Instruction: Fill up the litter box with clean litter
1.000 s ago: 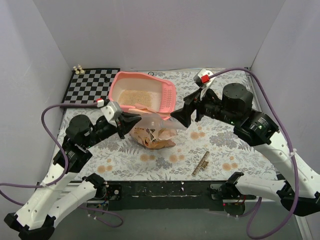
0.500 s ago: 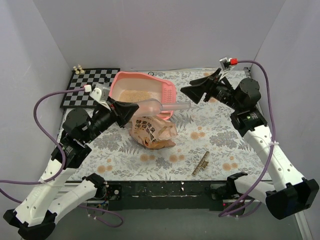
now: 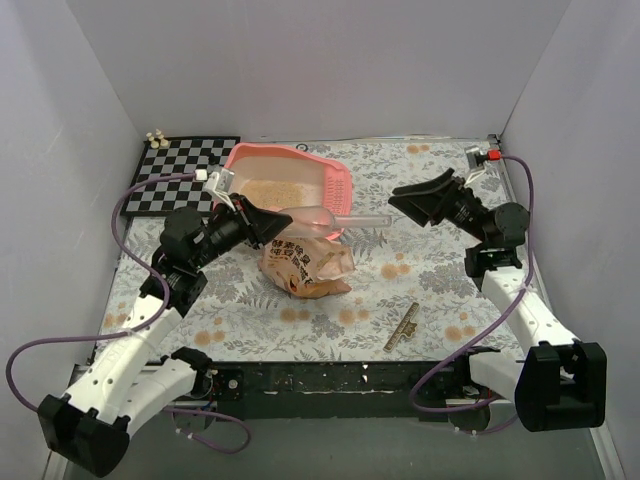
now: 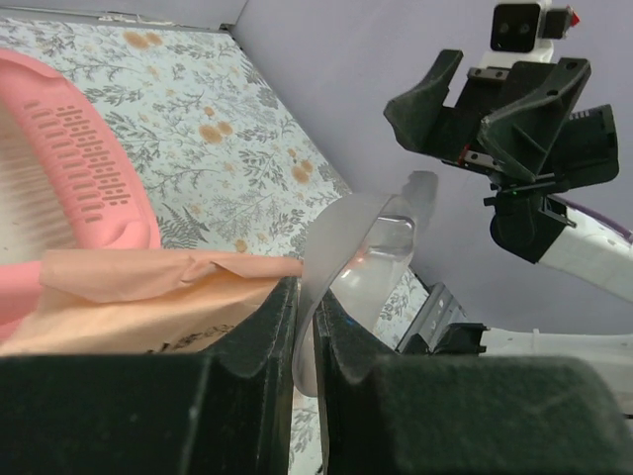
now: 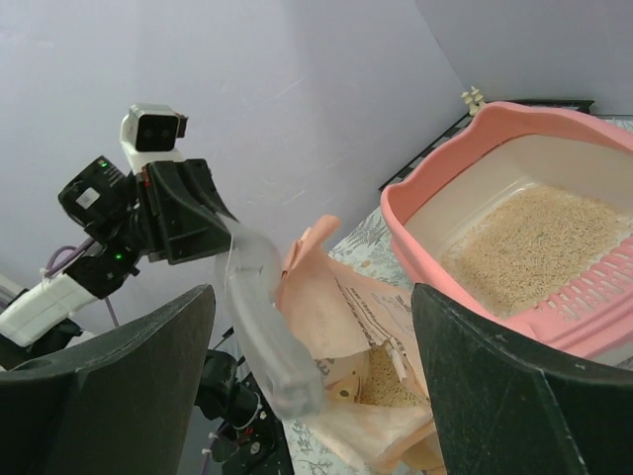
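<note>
While the left end effector (image 4: 305, 332) is closed narrow on the thin edge of the translucent scoop (image 3: 318, 217), the right end effector (image 3: 412, 201) stands with its jaws wide and holds nothing. The scoop hangs in the air between both arms, above the upper part of the bag (image 3: 305, 263) and just before the near rim of the litter box (image 3: 248, 160). Its long handle points toward the right arm. Whether anything lies in the scoop, I cannot tell.

The litter box is on the far part of the tabletop (image 3: 450, 290), just beside the checkerboard (image 3: 178, 170), and its slotted grille (image 3: 336, 187) is at the end toward the right arm. The clean litter (image 5: 534, 236) lies on the floor of the box as a pale, thin layer, and the whitish inner wall is bare above it. The bag is crinkled and tan-orange. It lies on the tabletop just before the box with its mouth open, and the right wrist view shows more granules (image 5: 382, 381) inside. A small brown metal piece (image 3: 403, 326) lies near the front edge, well apart from the bag.
</note>
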